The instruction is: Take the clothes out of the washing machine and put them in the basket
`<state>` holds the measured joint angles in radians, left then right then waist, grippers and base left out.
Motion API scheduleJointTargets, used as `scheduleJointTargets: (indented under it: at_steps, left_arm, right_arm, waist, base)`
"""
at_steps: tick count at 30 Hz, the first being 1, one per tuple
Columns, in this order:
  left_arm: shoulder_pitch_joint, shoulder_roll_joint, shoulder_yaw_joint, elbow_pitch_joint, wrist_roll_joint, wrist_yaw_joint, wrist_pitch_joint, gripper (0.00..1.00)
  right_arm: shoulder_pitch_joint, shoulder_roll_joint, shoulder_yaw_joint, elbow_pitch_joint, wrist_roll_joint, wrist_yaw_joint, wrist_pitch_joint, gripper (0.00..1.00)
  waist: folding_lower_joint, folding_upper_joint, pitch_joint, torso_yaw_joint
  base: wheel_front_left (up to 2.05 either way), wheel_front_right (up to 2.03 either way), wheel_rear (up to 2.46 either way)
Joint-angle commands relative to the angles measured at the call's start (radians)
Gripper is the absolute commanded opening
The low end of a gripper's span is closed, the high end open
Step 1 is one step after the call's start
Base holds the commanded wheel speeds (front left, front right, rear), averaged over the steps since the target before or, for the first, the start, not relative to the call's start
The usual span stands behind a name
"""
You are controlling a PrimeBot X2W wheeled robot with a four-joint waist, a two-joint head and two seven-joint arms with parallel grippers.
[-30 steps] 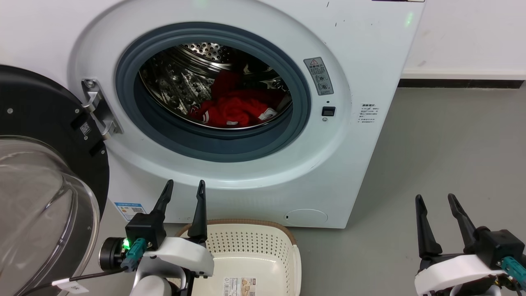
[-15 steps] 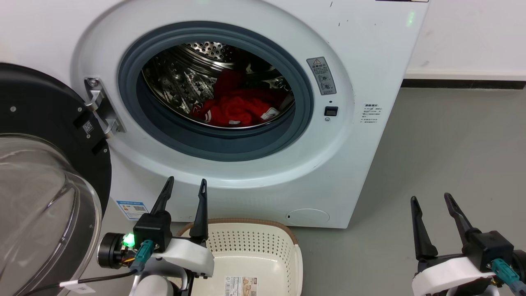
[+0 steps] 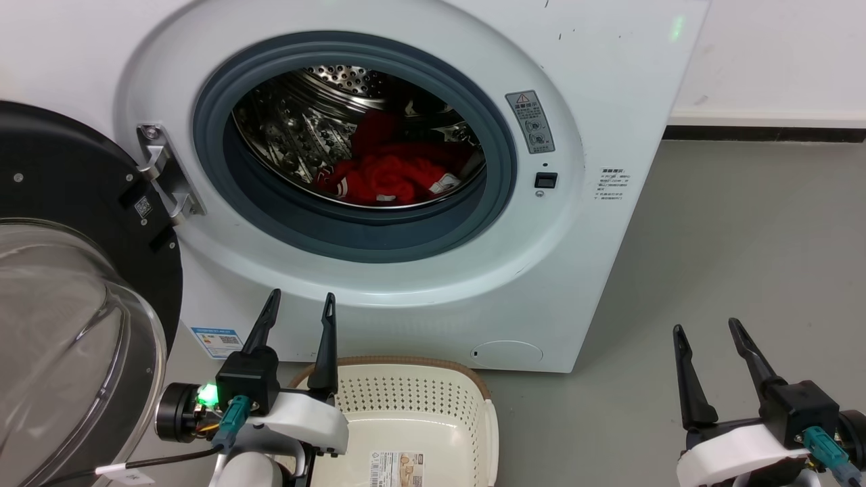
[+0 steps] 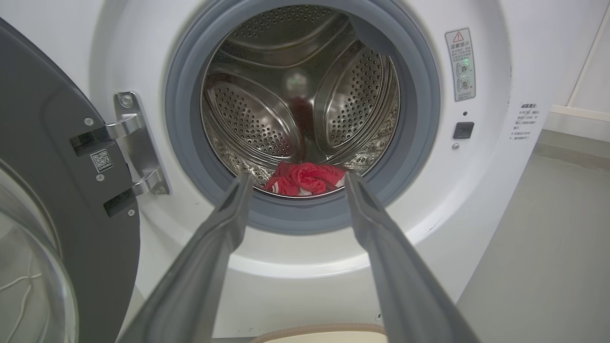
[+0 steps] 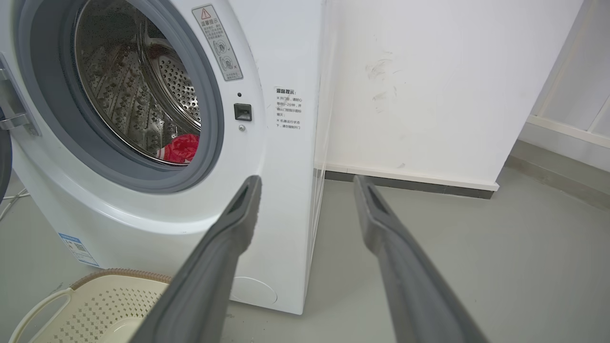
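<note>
Deep inside the washing machine (image 3: 595, 81), the clothes (image 3: 392, 177) lie well beyond the left gripper (image 3: 302, 296) and right gripper (image 3: 705, 326), both parted, empty.

left tool (image 3: 302, 296), two long dark fingers (image 3: 262, 325) on a black block and white wrist shell (image 3: 304, 416): lower left in head view, fingers parted, pointing up, nothing between them. Green LED (image 3: 208, 392) lit at its wrist. right tool (image 3: 705, 326), same build: lower right, parted about as wide, fingers leaning slightly left, empty.
</note>
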<state>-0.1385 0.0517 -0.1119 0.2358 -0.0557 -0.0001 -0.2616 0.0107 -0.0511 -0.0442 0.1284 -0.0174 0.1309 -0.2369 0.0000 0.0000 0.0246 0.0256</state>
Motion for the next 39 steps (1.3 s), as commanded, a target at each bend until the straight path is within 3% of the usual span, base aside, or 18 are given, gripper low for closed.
scheduleJointTargets:
  at_steps: [1,19,31,39]
  left_arm:
    - [-0.002,0.001,0.004,0.003,-0.001,0.0,-0.005,1.0]
    - [-0.06,-0.001,0.001,0.011,0.003,0.018,-0.004,1.0]
    - [-0.281,-0.001,-0.011,0.141,0.007,0.027,-0.004,1.0]
    - [-0.476,0.049,0.028,0.311,0.009,0.031,-0.004,1.0]
  right_arm:
    - [-0.007,0.002,-0.001,0.002,0.006,0.0,0.001,1.0]
    - [-0.043,0.002,0.008,-0.019,0.007,0.0,0.007,1.0]
    - [-0.117,0.002,0.044,-0.051,0.016,0.0,0.009,1.0]
    - [-0.175,0.002,0.081,-0.03,0.047,0.0,-0.008,1.0]
  waist:
    - [0.0,0.0,0.0,-0.001]
    - [0.0,0.0,0.057,-0.009]
    - [0.0,0.0,0.215,-0.091]
    - [0.0,0.0,0.322,-0.17]
  base:
    - [0.0,0.0,0.0]
    - [0.0,0.0,0.0]
    - [0.0,0.0,0.0]
    - [0.0,0.0,0.0]
